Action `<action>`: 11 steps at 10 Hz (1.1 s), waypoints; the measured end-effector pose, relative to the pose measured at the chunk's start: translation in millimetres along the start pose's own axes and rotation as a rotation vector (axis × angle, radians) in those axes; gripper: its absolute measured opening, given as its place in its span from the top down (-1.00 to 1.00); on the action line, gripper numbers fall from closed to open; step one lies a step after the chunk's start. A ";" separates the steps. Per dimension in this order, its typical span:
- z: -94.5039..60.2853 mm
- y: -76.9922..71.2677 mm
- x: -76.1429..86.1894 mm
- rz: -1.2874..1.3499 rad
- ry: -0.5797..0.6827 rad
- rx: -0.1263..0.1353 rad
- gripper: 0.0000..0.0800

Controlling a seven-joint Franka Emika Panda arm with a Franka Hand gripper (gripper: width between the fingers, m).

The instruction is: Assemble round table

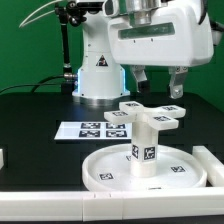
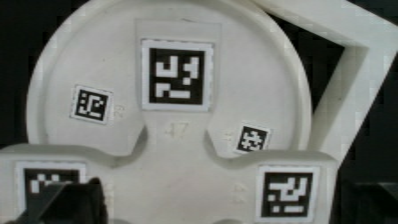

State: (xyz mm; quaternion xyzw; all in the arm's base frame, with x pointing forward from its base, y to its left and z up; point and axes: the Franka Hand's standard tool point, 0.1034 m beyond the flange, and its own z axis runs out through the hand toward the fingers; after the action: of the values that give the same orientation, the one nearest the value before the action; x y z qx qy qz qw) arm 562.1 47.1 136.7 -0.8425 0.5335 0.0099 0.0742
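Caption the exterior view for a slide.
Open gripper hovers above the cross-shaped foot piece atop the leg standing in the round disc.

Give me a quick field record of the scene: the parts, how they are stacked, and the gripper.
base: round disc lying flat on the table, rim up
column: leg standing upright at the disc's centre
top: cross-shaped foot piece resting on the leg
arm: gripper open, holding nothing, just above the foot piece
background: marker board on the table beyond the disc
joints: cannot tell if fully seated
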 end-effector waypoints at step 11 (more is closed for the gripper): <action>0.2 -5.1 -3.7 -1.039 0.040 -0.074 -0.62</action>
State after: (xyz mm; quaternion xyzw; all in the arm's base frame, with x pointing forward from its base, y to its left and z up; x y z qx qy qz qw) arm 565.1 52.6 137.4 -0.9982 0.0457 -0.0258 0.0292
